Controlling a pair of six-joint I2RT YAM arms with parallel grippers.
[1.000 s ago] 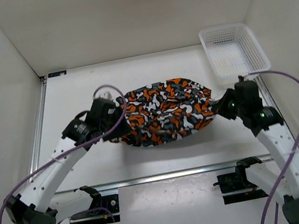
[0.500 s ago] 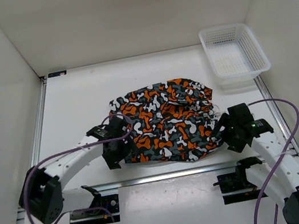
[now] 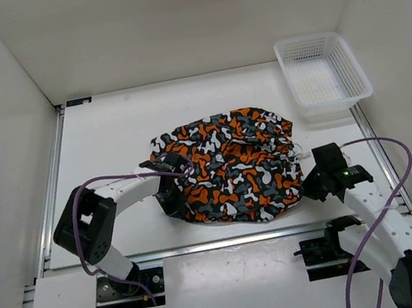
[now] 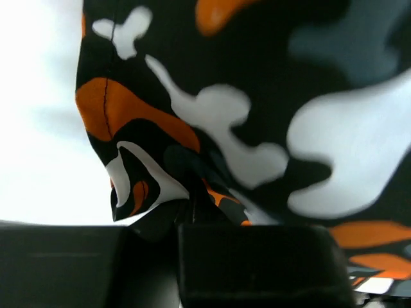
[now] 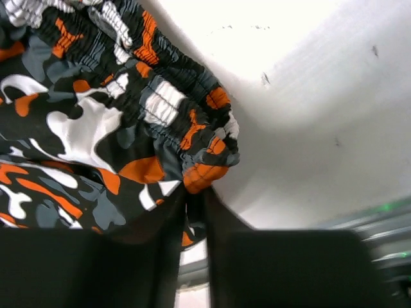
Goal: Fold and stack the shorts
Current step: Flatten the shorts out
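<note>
shorts | spans left end effector to right end effector, both gripping

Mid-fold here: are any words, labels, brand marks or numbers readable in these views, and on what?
None can be read in any view.
The shorts: camouflage blotches only, no lettering or tag showing.
The white mesh basket: no label visible.
The green light behind the right end effector: a lamp only, no text by it.
</note>
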